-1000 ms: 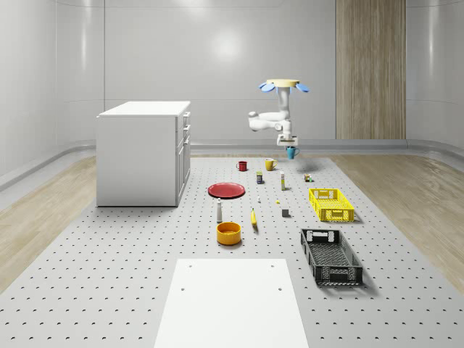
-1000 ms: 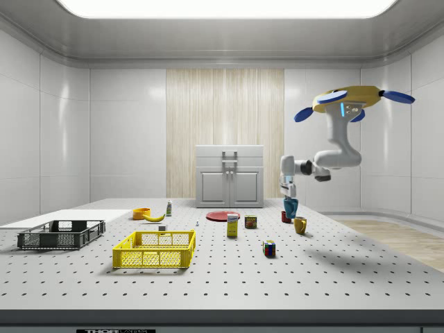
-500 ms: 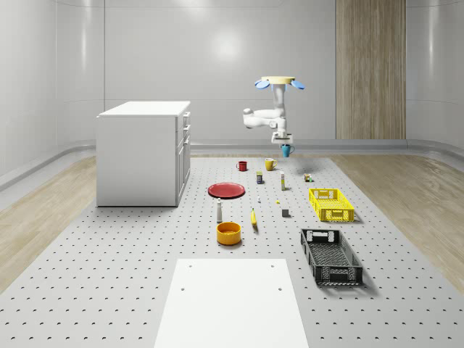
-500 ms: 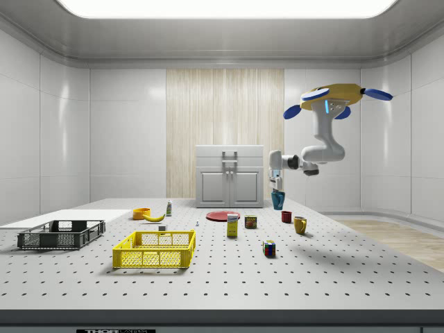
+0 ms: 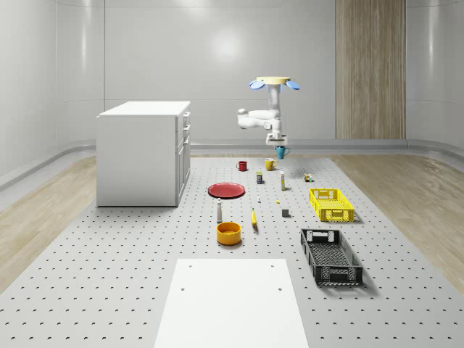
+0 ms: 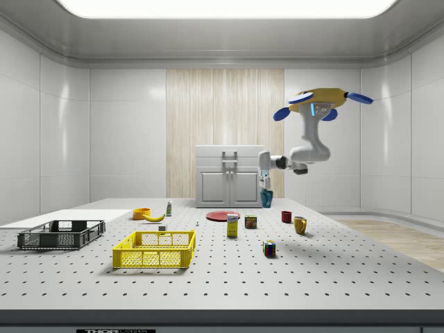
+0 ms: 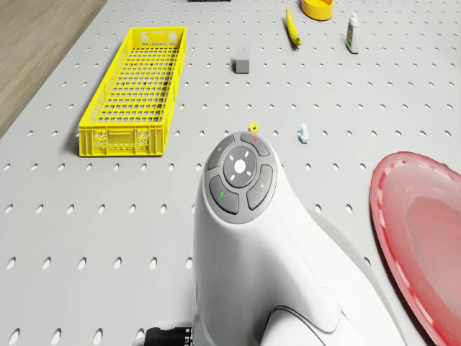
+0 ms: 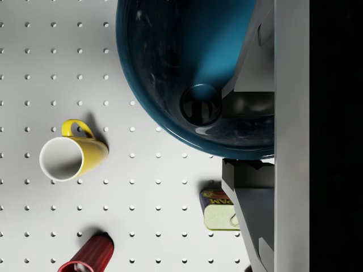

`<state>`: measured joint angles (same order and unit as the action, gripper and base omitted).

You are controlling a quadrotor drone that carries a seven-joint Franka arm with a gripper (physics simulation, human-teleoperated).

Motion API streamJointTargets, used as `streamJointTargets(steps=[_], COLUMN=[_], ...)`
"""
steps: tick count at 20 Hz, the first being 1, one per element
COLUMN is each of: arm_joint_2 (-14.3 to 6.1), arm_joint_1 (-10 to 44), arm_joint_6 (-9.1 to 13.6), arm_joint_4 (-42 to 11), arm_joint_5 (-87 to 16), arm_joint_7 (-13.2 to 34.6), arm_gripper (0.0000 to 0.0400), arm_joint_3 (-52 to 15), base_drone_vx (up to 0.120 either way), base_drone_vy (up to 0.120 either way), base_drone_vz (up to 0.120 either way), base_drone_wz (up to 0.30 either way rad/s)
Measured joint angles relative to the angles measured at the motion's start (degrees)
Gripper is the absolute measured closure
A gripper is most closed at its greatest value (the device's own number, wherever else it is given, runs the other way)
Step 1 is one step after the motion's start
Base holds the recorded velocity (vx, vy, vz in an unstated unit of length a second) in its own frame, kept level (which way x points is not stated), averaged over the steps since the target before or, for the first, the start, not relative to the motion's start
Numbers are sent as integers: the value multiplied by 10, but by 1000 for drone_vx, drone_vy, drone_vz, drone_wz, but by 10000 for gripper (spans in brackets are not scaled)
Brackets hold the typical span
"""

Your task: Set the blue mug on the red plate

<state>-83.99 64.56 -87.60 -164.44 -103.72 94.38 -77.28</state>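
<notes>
Blue glaze shows right under the wrist: the blue mug (image 8: 193,73) hangs in the gripper (image 6: 266,191), whose fingers (image 8: 249,85) are clamped on its wall, mouth up and well clear of the table (image 5: 130,275). In the side view the mug (image 6: 266,199) hangs upright below the wrist, with nothing under it but air.

The drone (image 6: 318,102) hovers high over the far end of the table, its arm folded out and down so that the gripper sits lower than the body and off to the whole-scene camera's side of it.

What the coming move turns on is the bearing from the held mug to the red plate (image 5: 227,190). From the gripper, the plate lies lower, nearer the whole-scene camera and towards the cabinet side. The mug is not yet over it. In the drone view the plate's rim (image 7: 418,238) sits just beside the arm's white casing, so the gap looks modest. A plate is round, so no long axis matters; only the centre does.

Directly below the gripper lie a yellow mug (image 8: 71,156), a red mug (image 8: 88,258) and a small tin (image 8: 218,209), all well beneath the load. I judge the carry about halfway done: travel sideways first, then descend over the plate's middle before letting go.
</notes>
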Motion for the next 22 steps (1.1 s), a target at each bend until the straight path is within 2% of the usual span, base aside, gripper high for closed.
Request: streamJointTargets(steps=[22], arm_joint_2=[-20], arm_joint_1=[5], arm_joint_6=[-19], arm_joint_4=[1], arm_joint_5=[8], arm_joint_7=[4], arm_gripper=[300], arm_joint_3=[-3], base_drone_vx=[120], base_drone_vy=[-120], base_drone_vz=[0], base_drone_wz=[0])
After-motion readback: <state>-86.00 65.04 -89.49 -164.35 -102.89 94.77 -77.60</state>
